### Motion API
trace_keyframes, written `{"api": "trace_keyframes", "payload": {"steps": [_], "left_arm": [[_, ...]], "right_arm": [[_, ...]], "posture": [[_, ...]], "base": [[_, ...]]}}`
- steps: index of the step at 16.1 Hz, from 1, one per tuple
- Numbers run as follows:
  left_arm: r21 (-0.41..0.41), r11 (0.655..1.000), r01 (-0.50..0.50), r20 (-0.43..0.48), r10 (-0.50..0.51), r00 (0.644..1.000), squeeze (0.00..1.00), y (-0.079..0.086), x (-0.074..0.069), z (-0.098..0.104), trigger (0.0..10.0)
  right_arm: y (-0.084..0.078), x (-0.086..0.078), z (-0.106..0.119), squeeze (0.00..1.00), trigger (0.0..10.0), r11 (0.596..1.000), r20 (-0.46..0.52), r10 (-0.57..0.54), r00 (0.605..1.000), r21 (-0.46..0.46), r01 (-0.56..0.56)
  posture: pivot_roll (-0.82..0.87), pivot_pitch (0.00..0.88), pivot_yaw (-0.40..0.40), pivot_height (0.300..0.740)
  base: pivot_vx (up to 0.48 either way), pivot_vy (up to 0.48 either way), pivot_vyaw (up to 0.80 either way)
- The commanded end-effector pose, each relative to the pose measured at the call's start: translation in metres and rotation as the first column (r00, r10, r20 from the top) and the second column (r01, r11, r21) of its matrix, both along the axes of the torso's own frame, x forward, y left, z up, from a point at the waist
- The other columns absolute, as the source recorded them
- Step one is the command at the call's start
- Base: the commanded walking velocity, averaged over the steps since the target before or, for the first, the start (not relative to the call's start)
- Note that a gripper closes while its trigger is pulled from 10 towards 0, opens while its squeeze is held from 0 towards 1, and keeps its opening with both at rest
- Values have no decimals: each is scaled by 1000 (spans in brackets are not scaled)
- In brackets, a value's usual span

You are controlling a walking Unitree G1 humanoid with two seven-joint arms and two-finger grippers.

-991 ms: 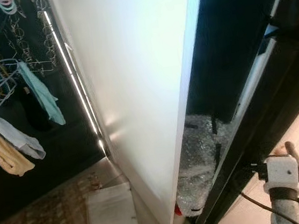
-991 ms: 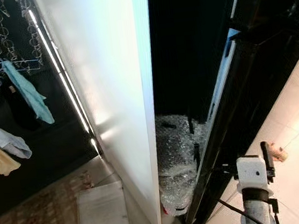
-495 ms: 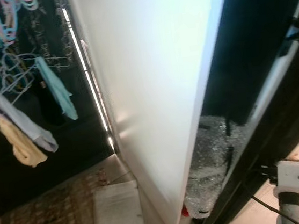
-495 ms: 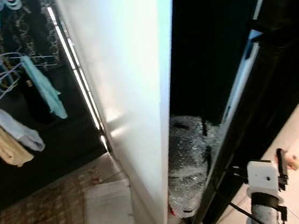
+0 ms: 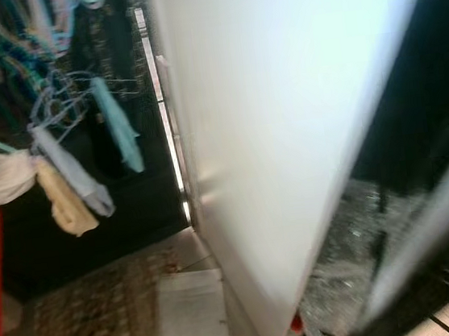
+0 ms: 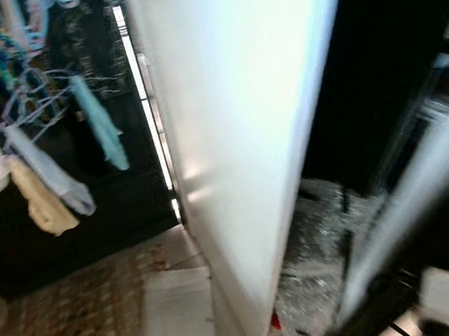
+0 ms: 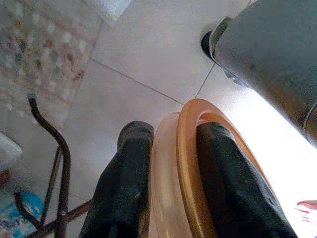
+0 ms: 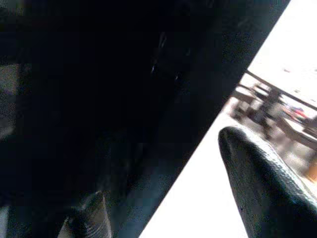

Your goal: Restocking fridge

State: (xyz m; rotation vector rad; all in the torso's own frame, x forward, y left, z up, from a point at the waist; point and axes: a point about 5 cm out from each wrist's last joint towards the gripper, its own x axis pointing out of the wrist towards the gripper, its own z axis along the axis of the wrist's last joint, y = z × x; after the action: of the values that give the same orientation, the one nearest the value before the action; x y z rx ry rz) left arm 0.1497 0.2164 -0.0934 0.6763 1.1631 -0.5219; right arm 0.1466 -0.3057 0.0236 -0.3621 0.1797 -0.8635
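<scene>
Pale floor tiles [image 7: 148, 54] and a patterned beige rug [image 5: 87, 313] form the ground of a dim room, seen blurred in both eye views. At 12 o'clock a tall white panel stands edge-on, with the dark outside of the fridge beyond it at 2 o'clock. At the foot of the gap between them, near 5 o'clock, sits a crinkled clear plastic-wrapped bundle [image 6: 314, 279], touching the panel's lower edge. A flat white sheet [image 5: 190, 310] lies on the floor at 6 o'clock, just beside the panel base. At 10 o'clock, light blue, grey and yellow cloths [image 5: 72, 181] hang from a rack of plastic hangers [image 6: 30, 101].

Left tool [image 7: 171, 163]: its two black fingers [image 7: 126, 183] are closed narrowly on the rim of a translucent orange round plastic dish [image 7: 190, 148], held low above the tiles, beside a thin black metal frame [image 7: 59, 163].

Right tool [image 8: 163, 208]: two black fingertips appear, wide apart, one against a dark panel [image 8: 99, 99] and one past its edge.
</scene>
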Motion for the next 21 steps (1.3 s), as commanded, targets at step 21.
{"api": "trace_keyframes", "payload": {"steps": [21], "left_arm": [[-4,1000,17,0,-17,1000,0,-1,2,1,10000]], "right_arm": [[27,-26,-53,0,10000,971,-91,-6,996,239,27]], "posture": [[-168,0,0,723]], "base": [[0,0,0]]}}
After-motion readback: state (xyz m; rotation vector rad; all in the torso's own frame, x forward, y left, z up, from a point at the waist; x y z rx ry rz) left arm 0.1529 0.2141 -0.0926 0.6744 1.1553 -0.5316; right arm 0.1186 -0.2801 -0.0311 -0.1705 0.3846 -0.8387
